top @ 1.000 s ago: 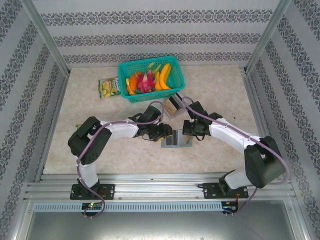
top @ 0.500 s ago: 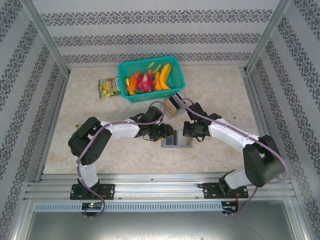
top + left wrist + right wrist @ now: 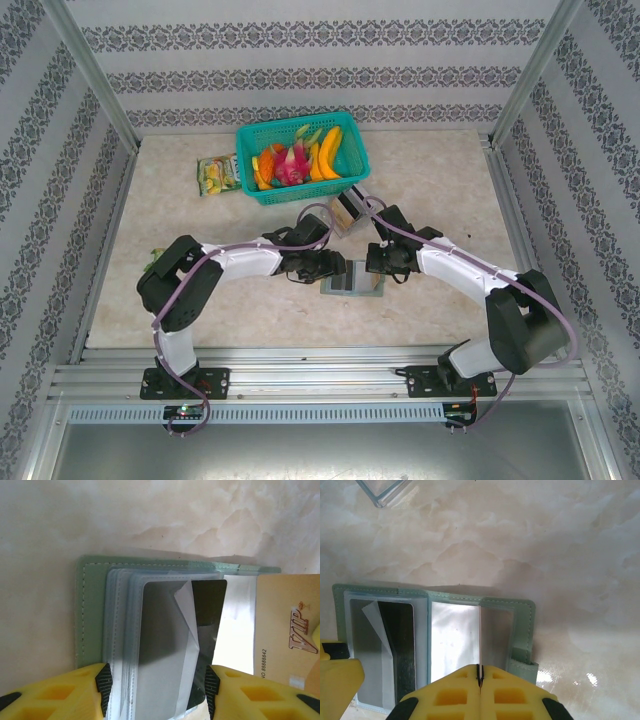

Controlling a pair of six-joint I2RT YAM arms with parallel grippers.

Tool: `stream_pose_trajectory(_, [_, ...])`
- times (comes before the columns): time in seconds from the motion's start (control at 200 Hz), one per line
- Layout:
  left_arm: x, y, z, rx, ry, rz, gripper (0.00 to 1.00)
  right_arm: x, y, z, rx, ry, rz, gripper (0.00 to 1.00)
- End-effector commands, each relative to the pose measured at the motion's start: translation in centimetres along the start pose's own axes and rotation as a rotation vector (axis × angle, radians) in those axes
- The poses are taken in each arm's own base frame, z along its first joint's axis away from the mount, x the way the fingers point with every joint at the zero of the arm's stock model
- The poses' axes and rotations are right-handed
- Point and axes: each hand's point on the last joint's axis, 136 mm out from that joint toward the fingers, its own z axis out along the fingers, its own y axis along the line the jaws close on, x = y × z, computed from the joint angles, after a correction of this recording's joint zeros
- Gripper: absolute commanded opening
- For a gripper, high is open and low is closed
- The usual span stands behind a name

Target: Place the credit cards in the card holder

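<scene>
Both arms reach in from the near edge and meet at the middle of the counter (image 3: pixel 440 180), where the wallet (image 3: pixel 352 281) lies open and flat.

The left fingers (image 3: pixel 328 268) are on the wallet's left half. In the left wrist view these fingers (image 3: pixel 104 680) stand about half apart, one tip at each side edge of the stack of clear sleeves (image 3: pixel 125 630) inside the green cover (image 3: pixel 90 620). A dark card (image 3: pixel 209 605) sits in the top sleeve, and a clear flap is folded back across it.

The right fingers (image 3: pixel 378 264) are over the wallet's right half. In the right wrist view they (image 3: pixel 470 680) are pressed closed on the orange card (image 3: pixel 480 635), which stands upright and shows there as a thin pale edge over the right pocket. The left wrist view shows the orange card (image 3: pixel 280 630) face on, printed "VIP", just beside the sleeves. Whether its lower edge is inside a pocket I cannot tell. The right wrist view also shows the dark card (image 3: pixel 400 640) in the left sleeve.

Just beyond the wallet lies a small clear box (image 3: pixel 345 212), apart from it. Farther back stands a teal basket (image 3: pixel 310 185) of fruit, with a yellow-green packet (image 3: pixel 217 175) beside it on the left.
</scene>
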Motion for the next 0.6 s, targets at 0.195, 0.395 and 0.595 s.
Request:
stream_pose_trajectory(0.195, [0.9,-2.0,0.6,0.038,0.051,0.068,0.45,0.6,-0.9,0.8,0.035,0.020,0.011,0.00])
stream_pose_trajectory(0.395, [1.1,-2.2,0.8,0.033,0.059,0.070,0.47,0.6,-1.0,1.0,0.038,0.023,0.013,0.00])
stream_pose_trajectory(0.595, [0.9,-1.7,0.8,-0.004,0.055,0.068,0.52,0.6,-0.9,1.0,0.034,0.023,0.013,0.00])
